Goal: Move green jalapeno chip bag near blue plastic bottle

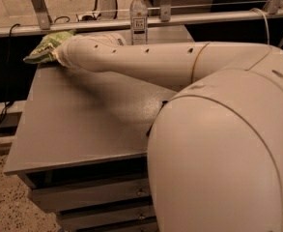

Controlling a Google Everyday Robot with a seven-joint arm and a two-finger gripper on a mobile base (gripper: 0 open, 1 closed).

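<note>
The green jalapeno chip bag is at the table's back left corner, crumpled and tilted, with its left end sticking out past the table edge. My gripper is at the far end of the arm, mostly hidden behind the wrist. It is shut on the bag's right end and holds it slightly off the table. The blue plastic bottle stands upright at the table's back edge, well to the right of the bag. It has a white cap and a dark label band, and the arm passes just in front of it.
The grey table has drawers beneath it. My arm stretches across the back of the table and my large white body fills the right foreground. A metal rail and cables run behind the table.
</note>
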